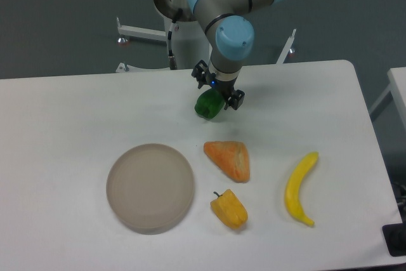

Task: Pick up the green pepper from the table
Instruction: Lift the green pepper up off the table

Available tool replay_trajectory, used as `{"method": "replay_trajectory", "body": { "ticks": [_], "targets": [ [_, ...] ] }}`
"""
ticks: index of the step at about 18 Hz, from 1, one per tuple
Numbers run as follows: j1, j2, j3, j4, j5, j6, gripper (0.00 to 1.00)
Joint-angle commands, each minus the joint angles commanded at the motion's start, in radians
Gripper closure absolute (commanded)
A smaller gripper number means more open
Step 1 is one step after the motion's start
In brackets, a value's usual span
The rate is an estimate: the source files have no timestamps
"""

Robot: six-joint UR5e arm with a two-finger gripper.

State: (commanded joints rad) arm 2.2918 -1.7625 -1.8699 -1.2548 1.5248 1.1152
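- Fixed camera, count of things: one green pepper (207, 105), one yellow pepper (230, 209), one banana (299, 188), one orange wedge-shaped piece (229, 158), one round plate (150, 186), and one arm with one gripper (217, 96).
- The green pepper sits below the tip of the gripper, toward the far middle of the table (70, 118); the dark fingers are open above it. Whether its underside touches the tabletop or hangs just above it cannot be told.
- The green pepper is glossy, dark green, rounded and lumpy.
- The table is a flat, white, matte rectangle with rounded corners.
- The plate is a beige, dull disc with a low rim, lying near the front left, well apart from the green pepper.
- The orange wedge has a rough, mottled surface and a roughly triangular shape; it lies between the green pepper and the yellow pepper.
- The yellow pepper is smooth, blocky, with a short dark stem, just beside the plate's right edge.
- The banana is smooth, yellow and curved, lying to the right of the wedge.
- The arm has grey tubes with light-blue joint caps.
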Motion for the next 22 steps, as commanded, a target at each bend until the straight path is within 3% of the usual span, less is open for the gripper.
{"method": "replay_trajectory", "body": {
  "ticks": [11,12,13,14,15,16,22],
  "targets": [
    [-0.008,-0.031,-0.041,0.037,-0.006,-0.047,0.00],
    [-0.008,-0.043,-0.038,0.057,-0.015,-0.048,0.07],
    [-0.008,-0.046,-0.041,0.073,-0.018,-0.049,0.33],
    [-0.006,-0.051,-0.037,0.084,-0.018,-0.046,0.70],
    [0.001,-0.051,-0.023,0.084,-0.017,-0.040,0.96],
    [0.006,-0.049,-0.006,0.083,-0.008,-0.034,1.00],
    [0.087,-0.054,0.171,0.060,-0.008,-0.014,1.00]
  ]
}}
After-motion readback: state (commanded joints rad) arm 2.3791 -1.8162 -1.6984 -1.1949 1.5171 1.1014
